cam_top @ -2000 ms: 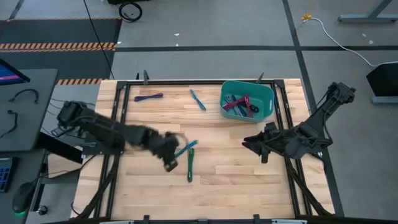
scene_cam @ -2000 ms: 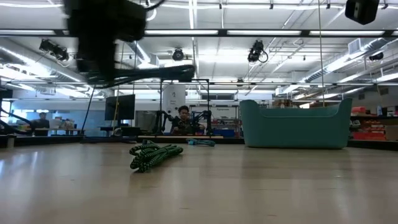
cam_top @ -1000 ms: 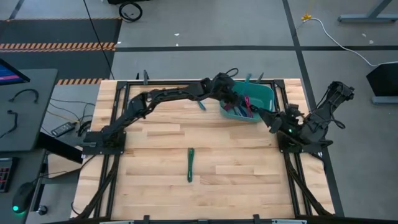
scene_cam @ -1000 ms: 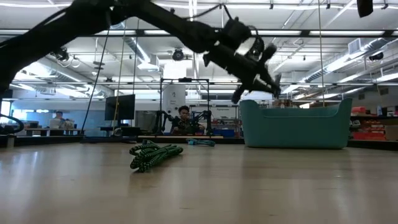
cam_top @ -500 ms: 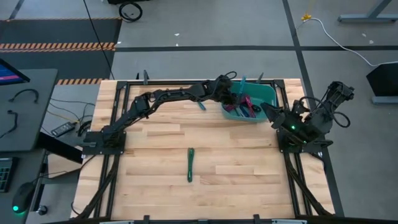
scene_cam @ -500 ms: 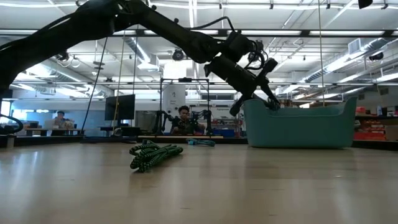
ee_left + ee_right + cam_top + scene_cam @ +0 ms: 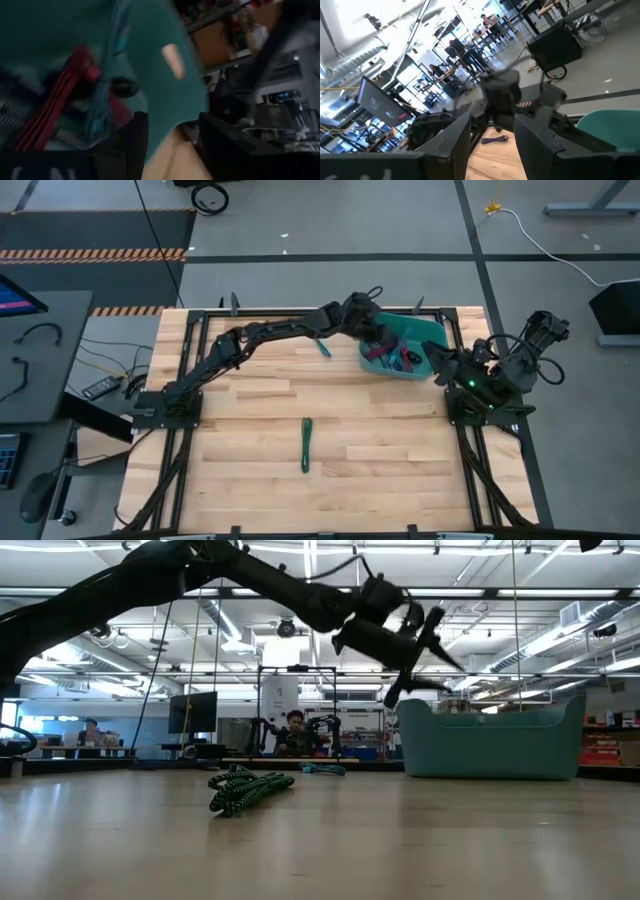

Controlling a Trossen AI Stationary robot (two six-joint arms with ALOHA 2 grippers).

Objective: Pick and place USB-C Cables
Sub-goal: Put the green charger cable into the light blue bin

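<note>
The teal bin (image 7: 420, 335) stands at the table's far right and holds several cable bundles. Among them are a maroon one (image 7: 65, 95) and a teal one (image 7: 107, 75). My left gripper (image 7: 385, 340) hangs open over the bin's left end, above the rim (image 7: 425, 650), with nothing between its fingers. My right gripper (image 7: 435, 358) is open at the bin's near right corner. A green cable (image 7: 306, 445) lies flat at mid-table. A teal cable (image 7: 320, 343) and a purple one (image 7: 238, 336) lie near the far edge. My right gripper's fingertips stand at the bin's near right corner (image 7: 441, 363); I cannot tell whether they touch it. Nothing is between its fingers in the right wrist view.
The black frame rails (image 7: 200, 360) run along the table's left, right and far sides. Bare wood lies around the green cable (image 7: 245, 788) and along the near edge. People and desks show in the room behind the table.
My left gripper, over the bin, has opened and let go of the teal cable, which has dropped in among the others. It then tipped up a little above the rim. The bin has slid slightly toward the table's right edge.
</note>
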